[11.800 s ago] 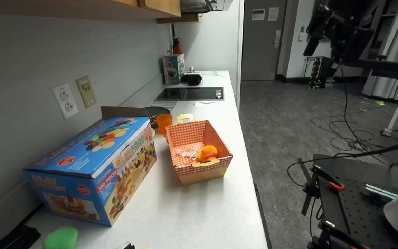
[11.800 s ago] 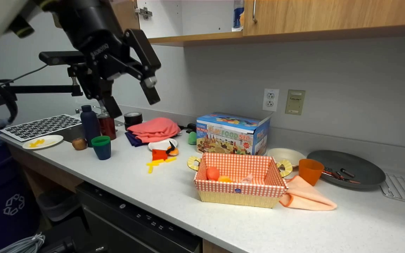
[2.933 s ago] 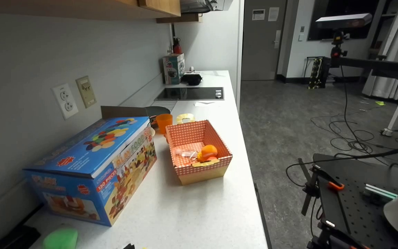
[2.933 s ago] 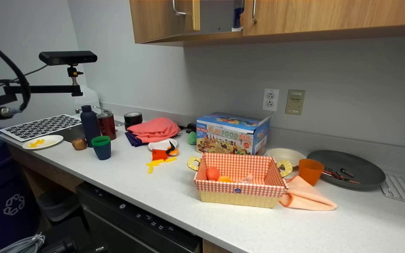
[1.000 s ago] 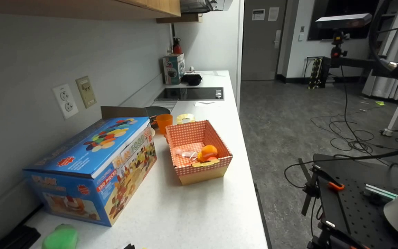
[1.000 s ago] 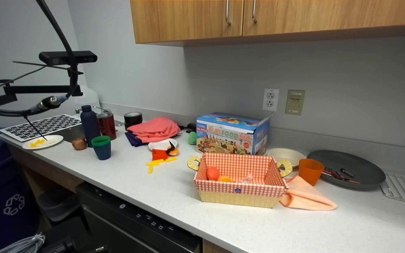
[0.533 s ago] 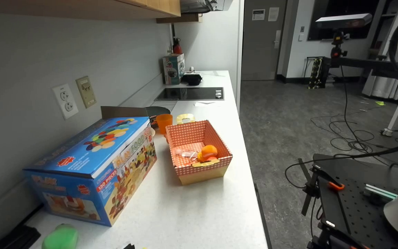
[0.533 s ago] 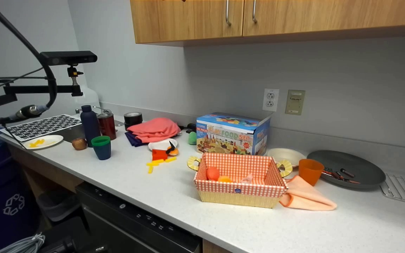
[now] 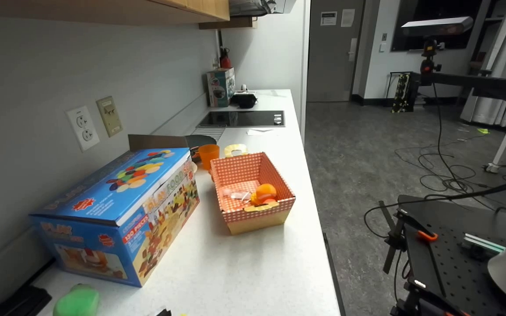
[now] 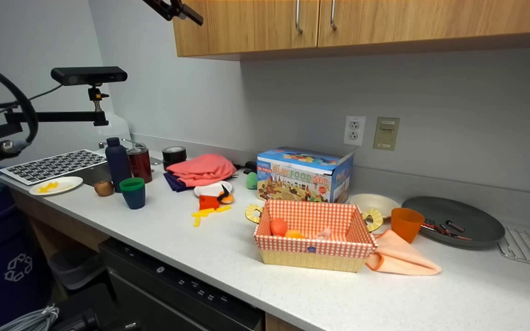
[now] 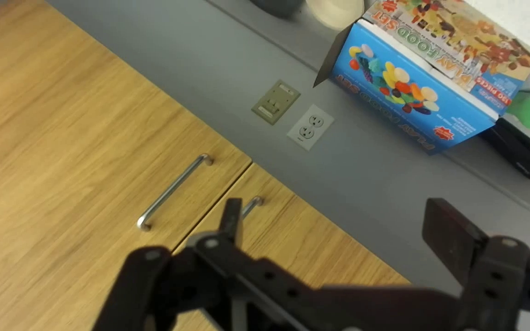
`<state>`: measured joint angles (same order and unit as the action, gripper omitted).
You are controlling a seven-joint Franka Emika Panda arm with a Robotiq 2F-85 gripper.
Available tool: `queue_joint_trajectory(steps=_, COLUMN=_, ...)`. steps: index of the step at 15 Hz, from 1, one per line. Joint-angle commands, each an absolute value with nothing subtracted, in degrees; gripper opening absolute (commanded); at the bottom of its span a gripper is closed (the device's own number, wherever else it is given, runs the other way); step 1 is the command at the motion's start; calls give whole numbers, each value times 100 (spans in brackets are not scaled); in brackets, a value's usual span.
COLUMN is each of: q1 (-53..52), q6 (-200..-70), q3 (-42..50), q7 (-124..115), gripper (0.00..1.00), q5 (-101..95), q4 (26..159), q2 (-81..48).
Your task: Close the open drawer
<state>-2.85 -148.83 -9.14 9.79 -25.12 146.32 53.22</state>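
No open drawer shows. The left door (image 10: 246, 27) of the wooden wall cabinet looks flush with the right door (image 10: 430, 20); a narrow seam runs between them. In the wrist view the left door (image 11: 302, 234) and its metal handle (image 11: 251, 206) lie behind the gripper, the handle partly hidden by a finger. The right door (image 11: 85, 151) shows its whole handle (image 11: 173, 191). My gripper (image 11: 334, 204) is open and empty, its fingers apart from the doors. In an exterior view only part of the gripper (image 10: 177, 10) shows at the top edge, in front of the left door's outer end.
Below, the counter (image 10: 191, 248) holds a checkered basket (image 10: 315, 255), a play food box (image 10: 295, 184), a dark pan (image 10: 472, 216), cups and bottles. A camera on a stand (image 10: 89, 76) is at the left. My arm's cable (image 10: 28, 115) hangs near it.
The left cabinet door was wide open, later partly open, and has been shut since about one second ago. My gripper has since come into view at the top, moving left and down.
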Motion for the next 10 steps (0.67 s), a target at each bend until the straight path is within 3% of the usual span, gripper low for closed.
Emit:
queue_joint_trajectory(steps=1, q1=-265, q6=-14807, q3=-958, q7=995, gripper=100, q5=-2444, q4=14675, q2=5439)
queue_joint_trajectory(steps=10, q1=-266, q6=-14759, q3=-965, q7=987, gripper=100, q5=-2424, q4=14755, q2=5559)
